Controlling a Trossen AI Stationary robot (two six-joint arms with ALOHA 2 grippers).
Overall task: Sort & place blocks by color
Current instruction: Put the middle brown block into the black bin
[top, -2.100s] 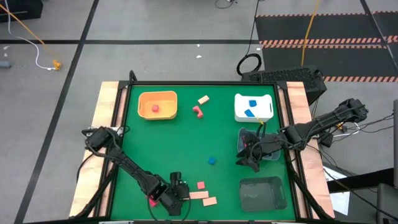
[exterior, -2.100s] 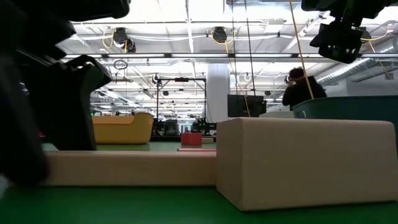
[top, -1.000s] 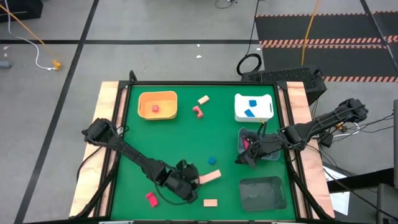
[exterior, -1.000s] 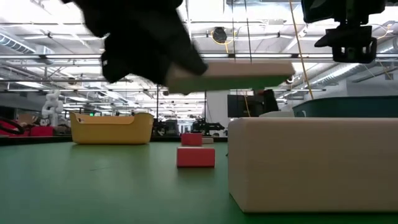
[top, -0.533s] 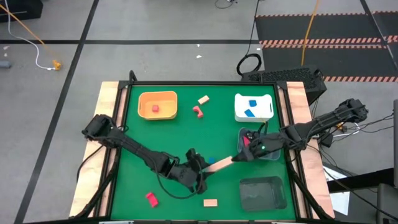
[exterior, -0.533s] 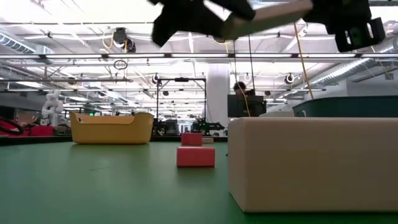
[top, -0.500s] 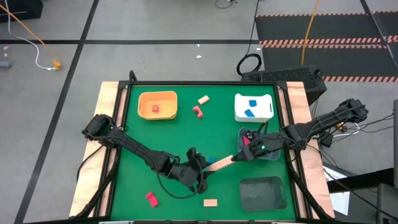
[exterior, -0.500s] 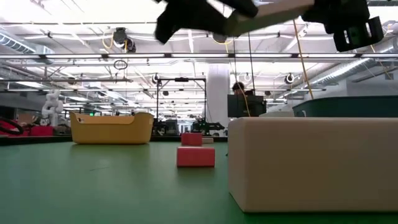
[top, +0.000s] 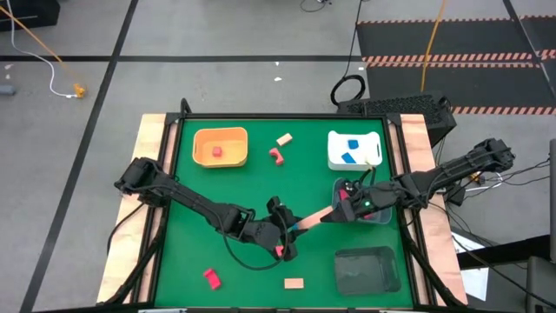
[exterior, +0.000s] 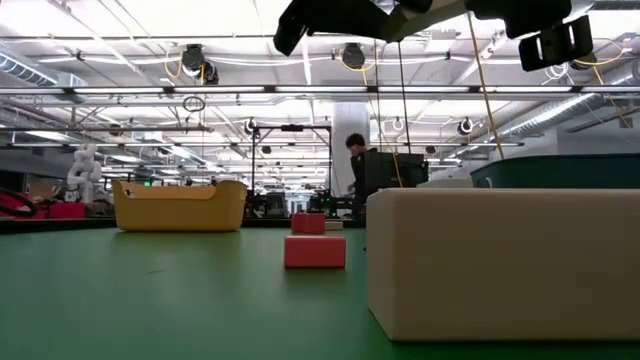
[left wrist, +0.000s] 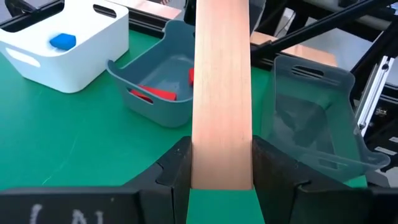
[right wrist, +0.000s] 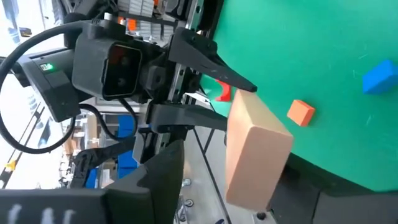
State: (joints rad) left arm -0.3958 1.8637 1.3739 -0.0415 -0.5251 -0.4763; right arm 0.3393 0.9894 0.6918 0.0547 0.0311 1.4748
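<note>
The left gripper (left wrist: 221,163), above the counter's centre toward its near edge, clamps one end of a long tan wood bar (top: 313,219), fingers (left wrist: 174,165) narrowed onto its sides. The bar points toward the small grey tray (top: 380,217) near the right edge, apparently offered to the right gripper (top: 346,207); whether its fingers grip the bar's far end cannot be told.

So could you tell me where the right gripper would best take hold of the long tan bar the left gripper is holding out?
Probably at the free far end of the tan bar, closing across its narrow flat sides. The left gripper already clamps the near end.
</note>
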